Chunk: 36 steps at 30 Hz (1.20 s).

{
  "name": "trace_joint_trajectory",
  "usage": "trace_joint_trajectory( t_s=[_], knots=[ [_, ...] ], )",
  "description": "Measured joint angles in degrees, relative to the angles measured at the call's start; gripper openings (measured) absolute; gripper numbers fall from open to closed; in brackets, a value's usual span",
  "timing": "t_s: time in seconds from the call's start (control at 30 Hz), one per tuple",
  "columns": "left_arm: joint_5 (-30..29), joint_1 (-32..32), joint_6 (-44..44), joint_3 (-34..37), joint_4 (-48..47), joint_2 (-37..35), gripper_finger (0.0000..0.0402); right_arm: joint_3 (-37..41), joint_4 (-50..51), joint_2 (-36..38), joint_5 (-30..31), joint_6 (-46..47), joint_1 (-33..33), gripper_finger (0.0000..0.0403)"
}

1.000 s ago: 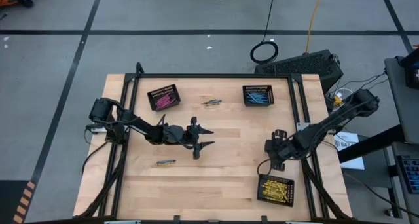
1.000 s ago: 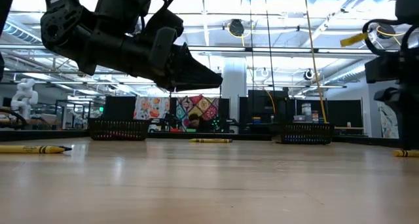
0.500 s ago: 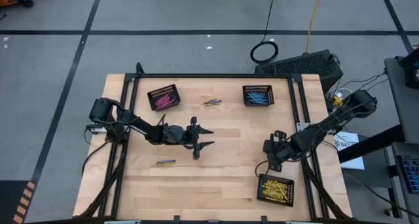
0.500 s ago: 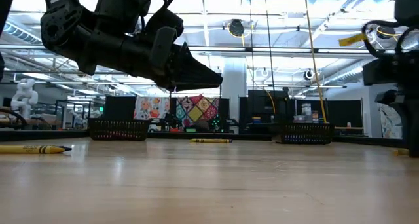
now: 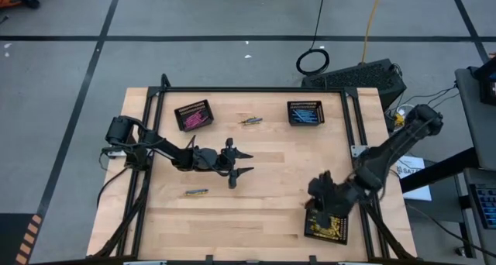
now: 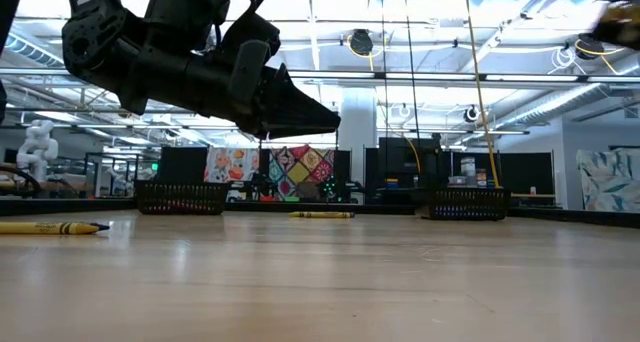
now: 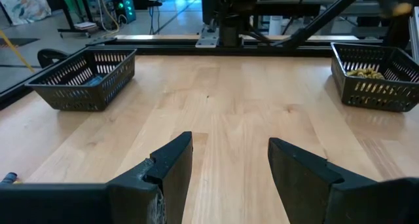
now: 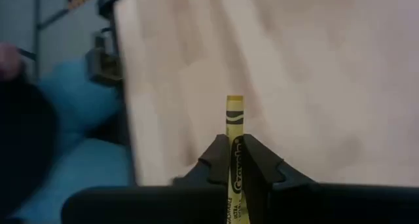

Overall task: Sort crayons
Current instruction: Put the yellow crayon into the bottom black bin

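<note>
High view, table [image 5: 271,195]: wooden, three black mesh baskets on it.
Left arm: over table middle, left pincer [image 5: 242,163] fingers apart, nothing between them, hovering.
Right arm: near right front, right pincer [image 5: 316,207] at edge of yellow basket [image 5: 339,232].
Right pincer [image 8: 234,160]: clamped on yellow crayon [image 8: 234,122], tip sticking out past fingers.
Pink basket [image 5: 193,115]: far left, pink crayons inside.
Blue basket [image 5: 305,112]: far right, blue crayons inside.
Loose blue and yellow crayons: between far baskets.
Second loose group, a blue and a yellow crayon [image 5: 196,192]: left front, flat on table.
</note>
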State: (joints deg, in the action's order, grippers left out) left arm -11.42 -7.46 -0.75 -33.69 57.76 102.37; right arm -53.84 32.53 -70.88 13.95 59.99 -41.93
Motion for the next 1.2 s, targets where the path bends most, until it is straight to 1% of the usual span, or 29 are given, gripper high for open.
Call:
trace_joint_trajectory(
  t_s=[0.1,0.23,0.37,0.43,0.53,0.6,0.67,0.73,0.83,0.9,0.97,1.0,1.13,1.17,1.2],
  knots=[
    [0.0,0.0,0.0,0.0,0.0,0.0,0.0205,0.0,0.0,-2.8,1.4,7.6,-5.5,0.0003],
    [0.0,0.0,0.0,0.0,0.0,0.0,0.0205,0.0,0.0,-8.7,0.5,15.7,-10.9,0.0007],
    [0.0,0.0,0.0,0.0,0.2,0.0,0.0205,0.0,1.2,-13.9,-1.0,21.3,-13.2,0.0022],
    [0.0,0.0,0.0,0.0,0.2,0.0,0.0205,0.0,1.9,-15.1,-2.3,22.9,-13.3,0.0035],
    [0.0,0.0,0.0,0.0,0.3,0.0,0.0205,0.0,3.5,-15.2,-3.7,25.3,-13.3,0.0062],
    [0.0,0.0,0.0,0.0,0.4,0.0,0.0205,0.0,4.0,-14.1,-4.0,25.9,-13.3,0.008],
    [0.0,0.0,0.0,0.0,0.5,0.0,0.0205,0.0,4.4,-12.4,-5.8,25.9,-13.3,0.0095],
    [0.0,0.0,0.0,0.0,0.5,0.0,0.0205,0.0,5.2,-10.7,-6.8,26.3,-13.2,0.0103],
    [0.0,0.0,0.1,0.0,0.5,0.0,0.0205,0.0,6.5,-8.2,-5.8,26.4,-12.2,0.0105],
    [0.0,-0.1,0.1,0.0,0.5,0.0,0.0205,0.0,6.6,-6.7,-2.7,25.4,-11.1,0.0101],
    [0.0,-0.3,0.1,0.0,0.5,0.0,0.0205,0.0,6.7,-5.5,2.7,21.2,-9.8,0.0096],
    [0.0,-0.5,0.1,0.0,0.2,-0.2,0.0205,0.0,6.6,-5.1,6.6,18.2,-9.2,0.0094],
    [0.0,-1.8,3.6,0.0,-3.8,-4.0,0.0205,0.0,6.5,-5.2,27.3,5.1,-6.6,0.0091],
    [0.0,-2.2,4.8,0.0,-6.0,-5.3,0.0205,0.0,6.6,-5.6,30.2,3.2,-5.6,0.0091],
    [0.0,-2.5,5.9,0.0,-9.0,-7.0,0.0205,0.0,6.6,-6.0,31.4,1.2,-4.2,0.0091]
  ],
)
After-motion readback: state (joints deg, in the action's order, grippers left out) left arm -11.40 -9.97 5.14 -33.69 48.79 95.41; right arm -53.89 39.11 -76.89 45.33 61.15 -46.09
